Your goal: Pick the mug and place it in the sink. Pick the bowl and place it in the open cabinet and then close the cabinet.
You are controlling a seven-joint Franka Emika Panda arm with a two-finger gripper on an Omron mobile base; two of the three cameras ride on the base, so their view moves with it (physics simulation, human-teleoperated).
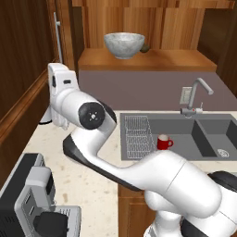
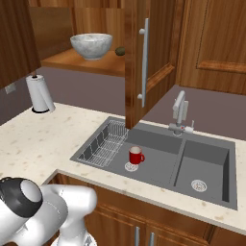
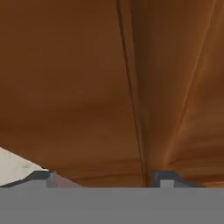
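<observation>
The speckled grey-white bowl (image 1: 123, 44) (image 2: 91, 45) stands on the wood shelf of the open cabinet (image 1: 180, 61) (image 2: 60, 59). The small red mug (image 1: 163, 142) (image 2: 136, 155) stands upright in the left basin of the dark grey sink (image 1: 185, 132) (image 2: 161, 161), by the drain. The cabinet's door (image 2: 161, 53) stands swung out, its long metal bar handle (image 1: 57, 34) (image 2: 144, 62) showing. My white hand (image 1: 62, 88) is raised at the left, close to the door. In the hand view my gripper (image 3: 105, 177) is open with nothing between its fingertips (image 3: 43, 177), facing brown wood up close.
A white wire rack (image 1: 139, 136) (image 2: 103, 144) lies at the sink's left end, and a grey faucet (image 1: 196, 95) (image 2: 180, 113) rises behind it. A paper towel roll (image 2: 39, 93) stands on the counter. A grey appliance (image 1: 32, 203) sits at the front left. A small dark item (image 1: 145, 47) lies beside the bowl.
</observation>
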